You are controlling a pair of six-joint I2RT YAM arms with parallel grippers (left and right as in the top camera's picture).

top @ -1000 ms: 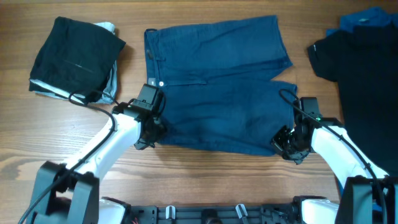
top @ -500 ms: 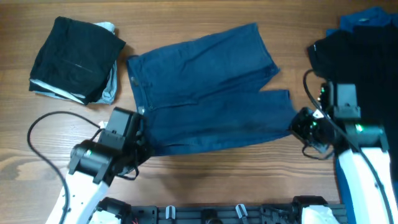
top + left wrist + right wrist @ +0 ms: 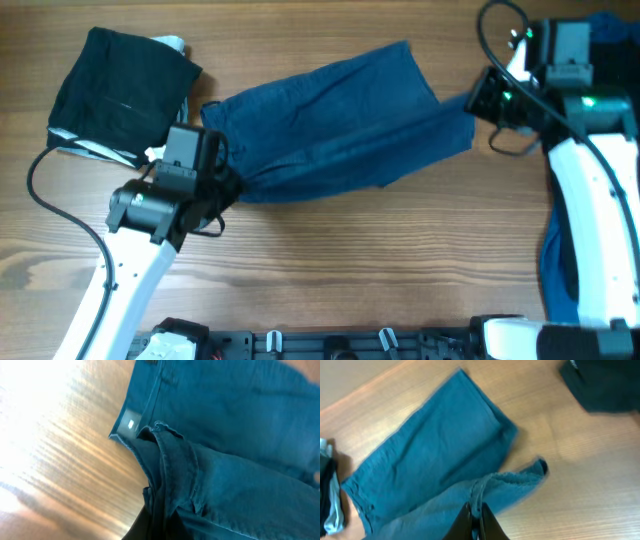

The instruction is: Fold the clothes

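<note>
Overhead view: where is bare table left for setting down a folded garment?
Widest bare table: the front strip below the navy shorts, between left arm and right arm. Smaller: the back edge above the shorts. Crowded: black folded stack back left, dark garments at right edge.

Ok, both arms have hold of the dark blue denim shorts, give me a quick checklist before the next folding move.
1. Left gripper shut on the waistband end of the dark navy denim shorts: ok.
2. Right gripper shut near a leg hem: ok.
3. Shorts lying flat and smooth: not ok, bunched and twisted between the two grips.
4. Shorts clear of the folded black garment stack: cannot tell, their edges look very close.
5. Bare wooden table in front for laying the shorts down: ok.
</note>
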